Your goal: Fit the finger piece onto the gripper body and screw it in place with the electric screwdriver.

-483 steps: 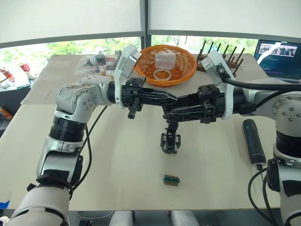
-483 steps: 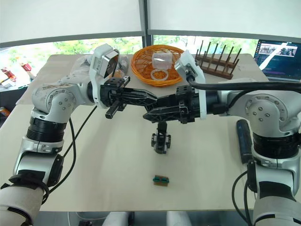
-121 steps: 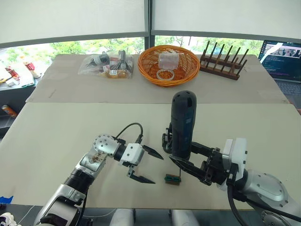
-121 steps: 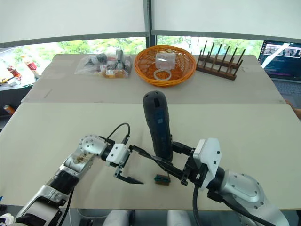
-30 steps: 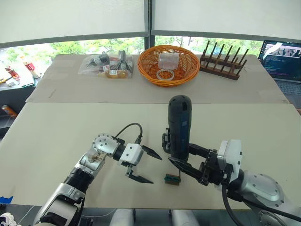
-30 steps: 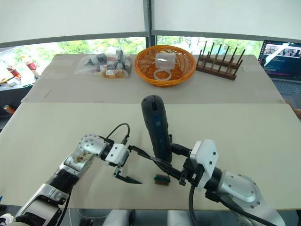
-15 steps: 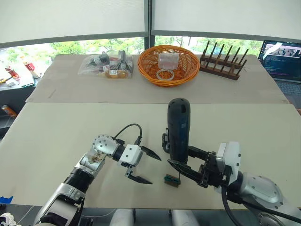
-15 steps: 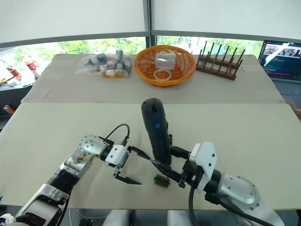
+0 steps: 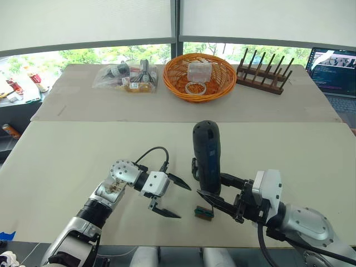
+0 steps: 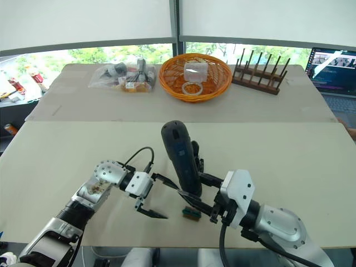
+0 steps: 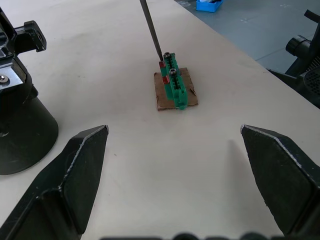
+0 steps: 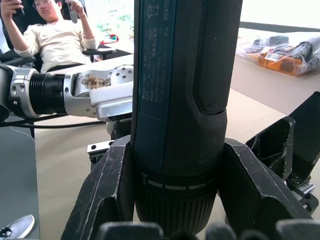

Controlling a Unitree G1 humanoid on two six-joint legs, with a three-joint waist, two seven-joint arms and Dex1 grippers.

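2 head eyes overlook the table (image 9: 67,150); 2 wrist cameras sit close.

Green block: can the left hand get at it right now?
Probably yes. The left hand is open beside the green block with bare table between them, though the screwdriver bit rests at the block's far end.

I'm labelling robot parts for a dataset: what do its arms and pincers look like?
Both arms are silver-grey metal with black ribbed joint rings and black cables looping alongside. Each ends in a white boxy wrist housing carrying a pincer of two black, pointed, claw-like fingers: the left pincer and the right pincer.
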